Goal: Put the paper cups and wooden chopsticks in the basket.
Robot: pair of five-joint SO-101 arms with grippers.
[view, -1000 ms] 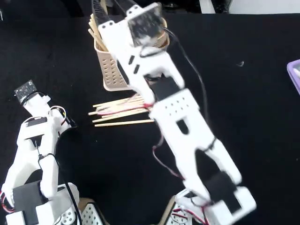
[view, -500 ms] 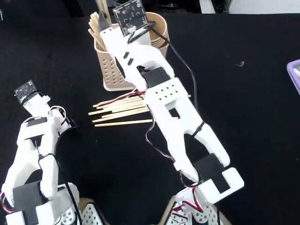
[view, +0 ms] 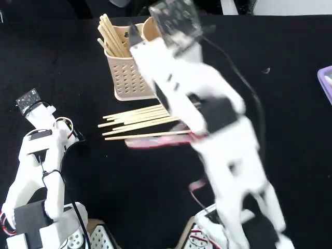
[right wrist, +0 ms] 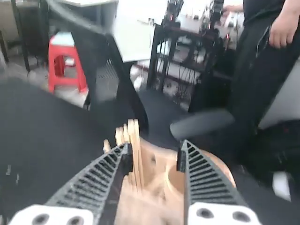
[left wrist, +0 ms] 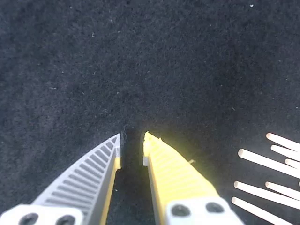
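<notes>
Wrist view shows right claw (right wrist: 154,146) spread over basket (view: 127,80); left claw (left wrist: 132,136) seemingly barely parted

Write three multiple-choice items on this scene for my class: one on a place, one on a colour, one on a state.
1. Where do the loose wooden chopsticks lie?
A) in a gripper
B) on the black table beside the perforated plastic basket
C) inside a paper cup

2. What colour is that basket?
A) beige
B) blue
C) green

3. How is the right gripper?
A) shut on a cup
B) shut on chopsticks
C) open

Answers: B, they lie flat by the basket's base; A, its wall is beige; C, its fingers stand apart.
</notes>
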